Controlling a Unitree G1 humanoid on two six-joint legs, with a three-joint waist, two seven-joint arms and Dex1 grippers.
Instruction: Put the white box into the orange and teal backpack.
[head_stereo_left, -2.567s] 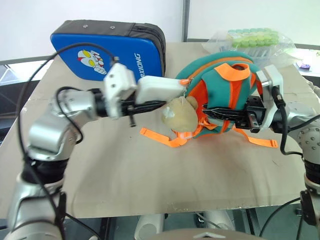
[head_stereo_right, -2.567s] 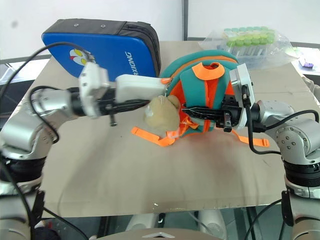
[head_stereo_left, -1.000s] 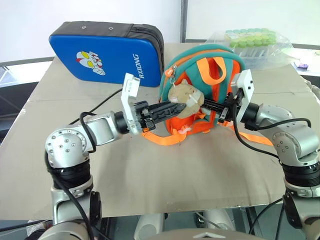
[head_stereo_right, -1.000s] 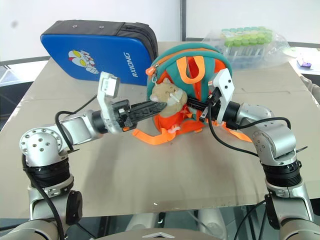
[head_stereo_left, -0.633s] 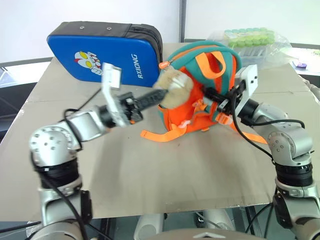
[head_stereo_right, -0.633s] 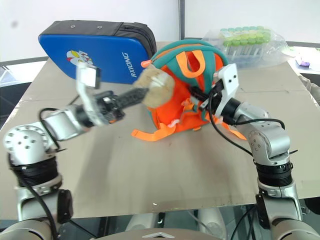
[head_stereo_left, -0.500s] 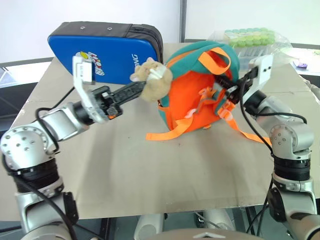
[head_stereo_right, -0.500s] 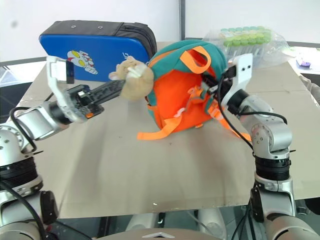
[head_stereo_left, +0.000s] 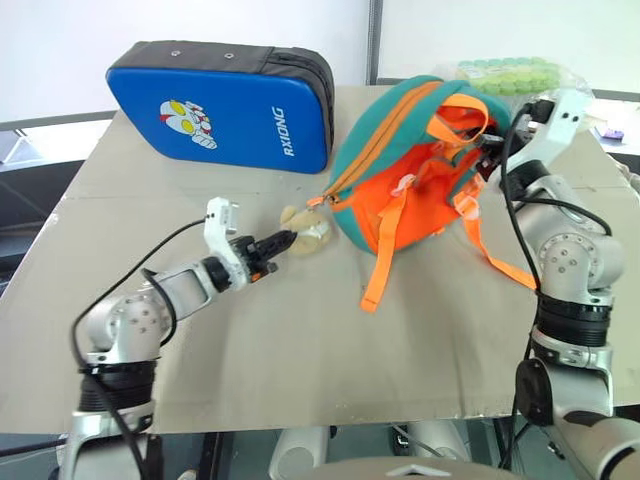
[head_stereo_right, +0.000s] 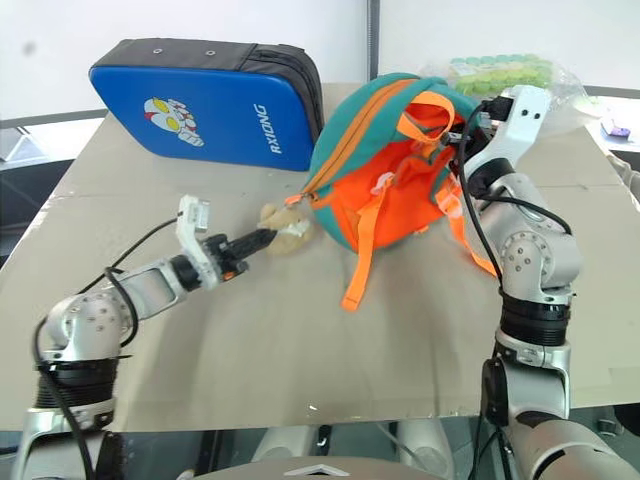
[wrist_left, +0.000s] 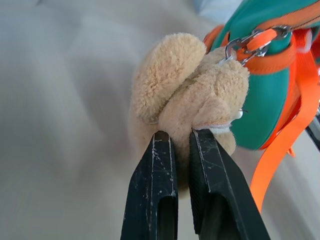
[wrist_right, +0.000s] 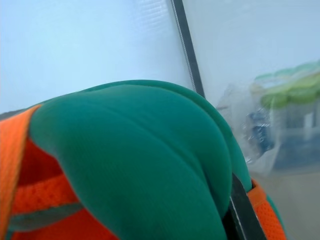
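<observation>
The orange and teal backpack (head_stereo_left: 420, 170) lies tipped on the table, straps trailing toward the front. Its beige plush charm (head_stereo_left: 305, 232) rests on the table at the bag's left side, hooked to the bag by a metal clip. My left gripper (head_stereo_left: 283, 240) is low over the table and shut on the plush charm (wrist_left: 190, 95), both black fingers (wrist_left: 157, 165) pinching its underside. My right gripper (head_stereo_right: 458, 128) is raised at the bag's upper right, shut on the teal top fabric (wrist_right: 140, 150). The white box is out of view.
A big blue padded case (head_stereo_left: 225, 100) with a cartoon figure stands at the back left. A clear plastic bag of green-capped tubes (head_stereo_left: 510, 75) lies at the back right. The cardboard-covered table (head_stereo_left: 300, 350) has free room in front of the backpack.
My left gripper has dropped to the table with the plush charm in it. The backpack has tipped over to the right, and my right gripper has moved with its top.
</observation>
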